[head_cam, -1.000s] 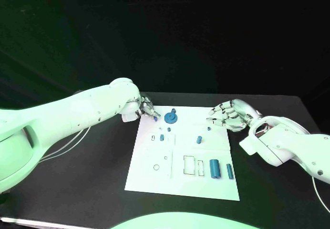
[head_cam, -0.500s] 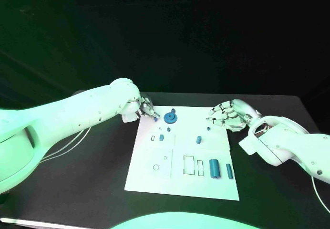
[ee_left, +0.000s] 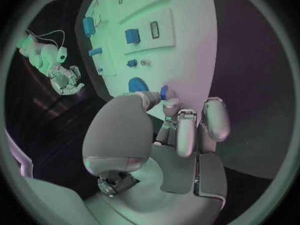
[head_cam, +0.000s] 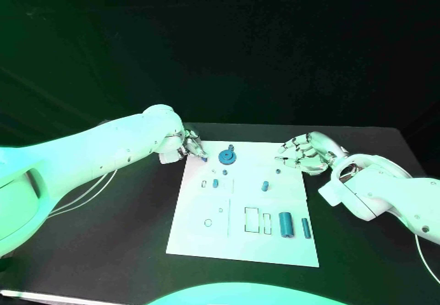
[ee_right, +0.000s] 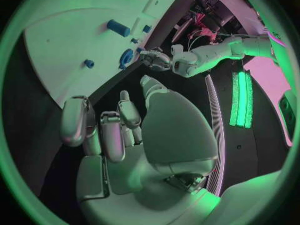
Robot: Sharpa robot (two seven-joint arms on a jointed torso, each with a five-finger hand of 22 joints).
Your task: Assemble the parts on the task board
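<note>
fingers (ee_left: 165, 105) pinch small blue part (ee_left: 163, 91) | beside blue disc (head_cam: 227, 155)

Table and cable

A black table (head_cam: 110, 254) fills the lower half of the frame, its far edge running across the middle. A thin pale cable (head_cam: 87, 198) hangs looped from the arm at the left, below the middle of the frame.

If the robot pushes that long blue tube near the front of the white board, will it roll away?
Probably. The long blue tube looks round and lies on its side on the flat task board, so a sideways push would likely roll it. It looks stiff and smooth, perhaps slippery to pinch.
</note>
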